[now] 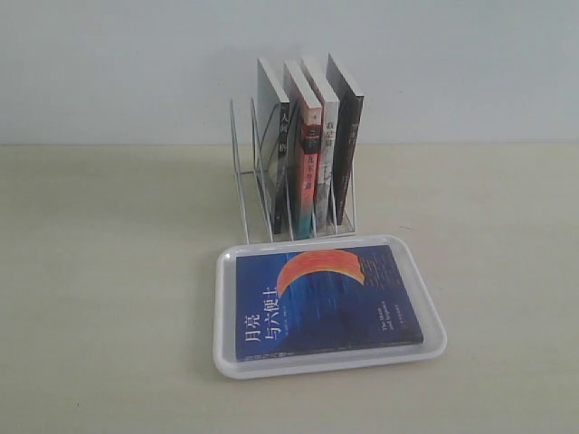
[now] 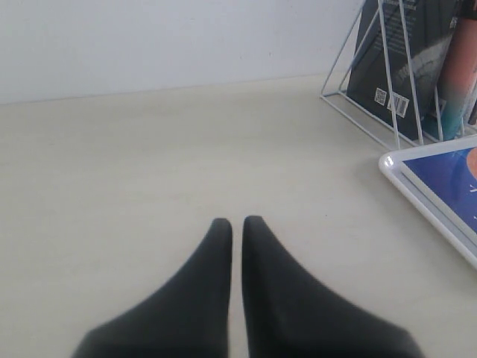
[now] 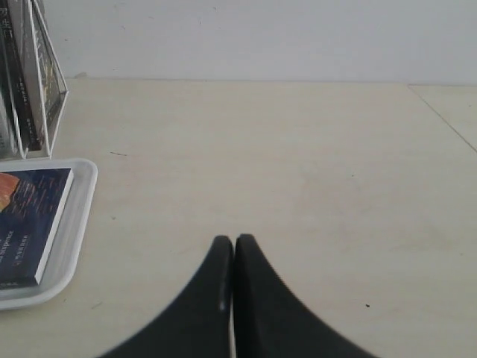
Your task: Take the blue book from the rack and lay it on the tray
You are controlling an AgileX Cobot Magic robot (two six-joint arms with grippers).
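The blue book (image 1: 326, 301) with its orange-red crescent lies flat, cover up, inside the white tray (image 1: 224, 280) in front of the white wire rack (image 1: 246, 172). A corner of the book (image 2: 452, 173) and the tray rim (image 2: 417, 195) show in the left wrist view; the book (image 3: 30, 224) and tray (image 3: 74, 224) also appear in the right wrist view. My left gripper (image 2: 237, 222) is shut and empty over bare table, away from the tray. My right gripper (image 3: 233, 240) is shut and empty on the tray's other side. Neither arm shows in the exterior view.
Several other books (image 1: 312, 154) stand upright in the rack, among them a red-and-teal spine and a black spine. The rack (image 2: 387, 67) stands close behind the tray. A pale wall runs behind the light wooden table (image 1: 109, 271).
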